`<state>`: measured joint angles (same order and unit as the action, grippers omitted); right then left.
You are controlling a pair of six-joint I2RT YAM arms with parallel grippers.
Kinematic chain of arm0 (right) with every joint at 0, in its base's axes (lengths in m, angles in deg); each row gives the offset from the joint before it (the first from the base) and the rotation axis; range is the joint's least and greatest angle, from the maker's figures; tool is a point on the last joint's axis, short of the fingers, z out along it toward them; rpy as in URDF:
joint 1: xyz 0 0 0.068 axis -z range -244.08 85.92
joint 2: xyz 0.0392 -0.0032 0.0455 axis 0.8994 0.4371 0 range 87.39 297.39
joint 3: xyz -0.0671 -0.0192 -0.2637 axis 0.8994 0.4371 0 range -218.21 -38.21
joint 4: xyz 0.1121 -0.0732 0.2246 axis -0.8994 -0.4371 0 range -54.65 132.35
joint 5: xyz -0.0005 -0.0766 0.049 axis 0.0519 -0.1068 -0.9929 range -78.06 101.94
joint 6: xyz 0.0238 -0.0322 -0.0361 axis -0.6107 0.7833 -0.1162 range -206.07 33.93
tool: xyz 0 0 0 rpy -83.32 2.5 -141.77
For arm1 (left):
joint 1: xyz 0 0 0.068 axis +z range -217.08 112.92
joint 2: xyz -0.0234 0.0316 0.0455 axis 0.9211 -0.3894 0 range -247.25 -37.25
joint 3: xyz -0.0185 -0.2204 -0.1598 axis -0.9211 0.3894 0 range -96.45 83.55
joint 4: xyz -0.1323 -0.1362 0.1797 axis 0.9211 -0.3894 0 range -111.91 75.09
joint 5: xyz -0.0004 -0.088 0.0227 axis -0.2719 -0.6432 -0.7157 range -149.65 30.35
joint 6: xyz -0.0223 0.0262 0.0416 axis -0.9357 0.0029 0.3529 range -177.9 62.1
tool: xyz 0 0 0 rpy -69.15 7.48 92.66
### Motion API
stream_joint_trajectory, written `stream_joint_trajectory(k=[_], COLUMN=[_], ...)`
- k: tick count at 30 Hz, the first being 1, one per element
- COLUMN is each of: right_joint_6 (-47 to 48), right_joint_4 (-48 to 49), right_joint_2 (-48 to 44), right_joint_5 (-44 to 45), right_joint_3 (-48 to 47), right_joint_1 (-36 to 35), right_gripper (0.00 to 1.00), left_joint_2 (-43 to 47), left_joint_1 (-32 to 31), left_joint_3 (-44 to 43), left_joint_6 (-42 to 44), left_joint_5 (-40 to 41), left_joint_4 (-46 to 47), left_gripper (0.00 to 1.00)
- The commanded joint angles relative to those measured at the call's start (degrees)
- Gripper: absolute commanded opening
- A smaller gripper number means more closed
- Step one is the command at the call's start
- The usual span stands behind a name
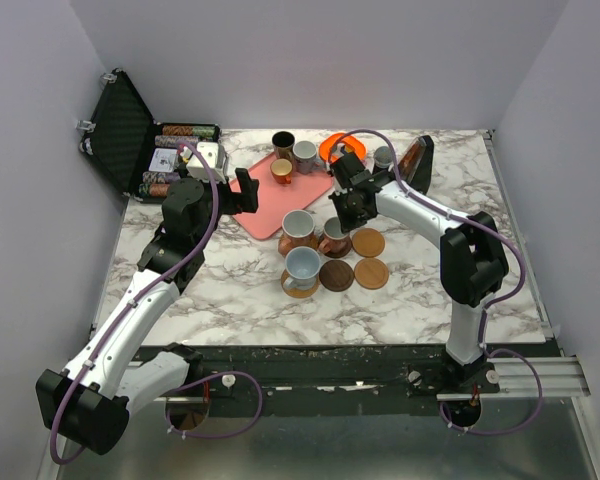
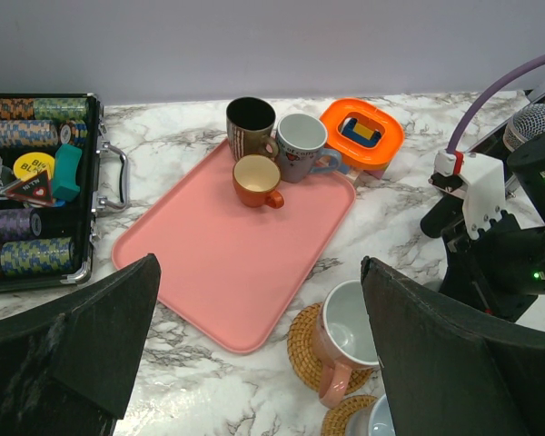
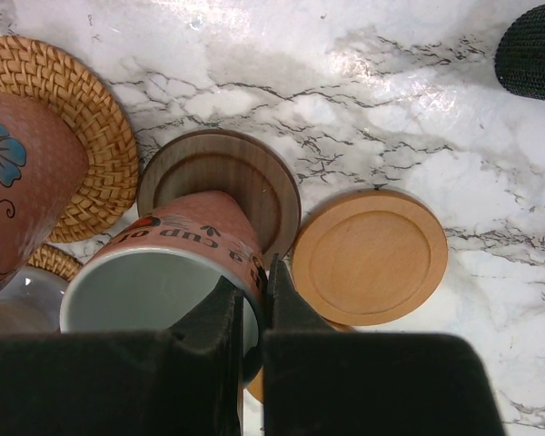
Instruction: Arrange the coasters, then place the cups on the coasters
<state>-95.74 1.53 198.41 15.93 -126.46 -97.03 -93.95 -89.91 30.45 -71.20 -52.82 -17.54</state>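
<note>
My right gripper [image 3: 265, 291] is shut on the rim of a pinkish-brown cup [image 3: 182, 238], one finger inside and one outside. This cup stands on a dark wooden coaster [image 3: 245, 173], with a light tan coaster [image 3: 371, 256] beside it. A pink cup [image 1: 299, 228] and a pale blue cup [image 1: 302, 268] sit on woven coasters. Another tan coaster [image 1: 371, 273] and a dark coaster [image 1: 336, 275] lie bare. A dark cup [image 2: 251, 123], a grey cup [image 2: 300, 145] and a small copper-orange cup [image 2: 256, 180] stand on the pink tray [image 2: 218, 263]. My left gripper [image 2: 259, 272] hangs open over the tray's near corner.
An open black case of poker chips [image 2: 36, 182] lies at the far left. An orange ring-shaped object [image 2: 361, 132] sits behind the tray. A black cylinder with a grey mesh top [image 1: 382, 157] stands at the back, near my right arm.
</note>
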Motion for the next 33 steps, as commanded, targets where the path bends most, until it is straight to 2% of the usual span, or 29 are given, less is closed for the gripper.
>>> stream_joint_trajectory(k=[1, 5, 13, 15, 21, 33], right_joint_6=[-1.31, -1.4, -1.32, -0.79, -1.14, -0.35], right_joint_4=[0.83, 0.56, 1.09, 1.7, 2.5, 4.69], right_joint_2=[1.13, 1.13, 0.51, -0.01, -1.16, -6.34], right_joint_5=[0.67, 1.63, 2.08, 1.46, 1.72, 0.93], right_joint_3=[-1.93, -2.19, -1.75, -1.23, -0.26, 2.2], right_joint_1=[-0.45, -0.45, -0.45, -0.62, -0.62, -0.54], right_gripper=[0.11, 0.15, 0.31, 0.39, 0.54, 0.66], left_joint_2=[-0.07, 0.02, 0.02, 0.02, 0.02, -0.33], left_joint_1=[0.33, 0.33, 0.33, 0.33, 0.33, 0.33], left_joint_3=[0.02, 0.02, 0.02, 0.02, 0.02, -0.34], left_joint_6=[0.38, 0.38, 0.29, 0.38, 0.38, -0.67], left_joint_5=[-1.12, -1.21, -1.29, -1.29, -1.29, 0.55], left_joint_4=[0.88, 0.88, 0.88, 0.88, 0.88, 0.26], left_gripper=[0.99, 0.99, 0.99, 0.99, 0.99, 0.99])
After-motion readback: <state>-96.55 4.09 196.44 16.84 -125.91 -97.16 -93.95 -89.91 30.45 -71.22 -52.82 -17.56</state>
